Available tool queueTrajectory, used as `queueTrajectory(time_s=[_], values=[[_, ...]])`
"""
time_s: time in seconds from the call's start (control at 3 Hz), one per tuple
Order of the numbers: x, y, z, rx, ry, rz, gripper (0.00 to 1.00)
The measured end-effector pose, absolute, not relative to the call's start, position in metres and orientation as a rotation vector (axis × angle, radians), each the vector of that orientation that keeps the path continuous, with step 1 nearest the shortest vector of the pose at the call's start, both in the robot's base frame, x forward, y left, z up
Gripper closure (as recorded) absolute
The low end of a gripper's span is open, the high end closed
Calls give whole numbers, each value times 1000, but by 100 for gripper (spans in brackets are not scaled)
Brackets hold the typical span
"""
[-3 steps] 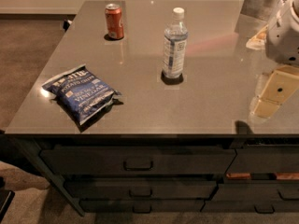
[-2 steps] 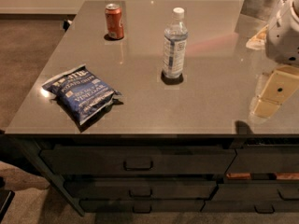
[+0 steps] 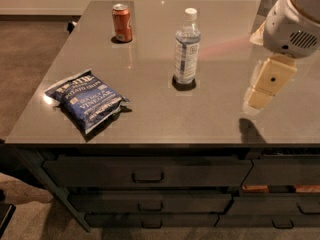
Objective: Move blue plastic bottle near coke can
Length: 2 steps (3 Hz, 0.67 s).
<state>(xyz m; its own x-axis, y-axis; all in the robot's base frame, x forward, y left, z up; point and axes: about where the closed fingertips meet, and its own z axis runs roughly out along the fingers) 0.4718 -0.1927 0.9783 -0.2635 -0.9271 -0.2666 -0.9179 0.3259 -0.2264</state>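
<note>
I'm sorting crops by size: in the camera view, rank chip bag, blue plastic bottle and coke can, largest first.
1. chip bag, though it is nearest the camera, which flatters it
2. blue plastic bottle
3. coke can, farthest back
The pincer hangs over the right side of the table, touching none.

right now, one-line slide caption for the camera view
Gripper hovers right of the upright blue plastic bottle; coke can stands back left, chip bag lies front left

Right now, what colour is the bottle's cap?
White cap, camera view; gripper hangs above table, picture's right.
</note>
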Motion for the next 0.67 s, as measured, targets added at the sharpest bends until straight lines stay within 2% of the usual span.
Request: queueTrajectory(time_s=[0.67], values=[[531, -173, 977, -1186, 2260, 27, 0]])
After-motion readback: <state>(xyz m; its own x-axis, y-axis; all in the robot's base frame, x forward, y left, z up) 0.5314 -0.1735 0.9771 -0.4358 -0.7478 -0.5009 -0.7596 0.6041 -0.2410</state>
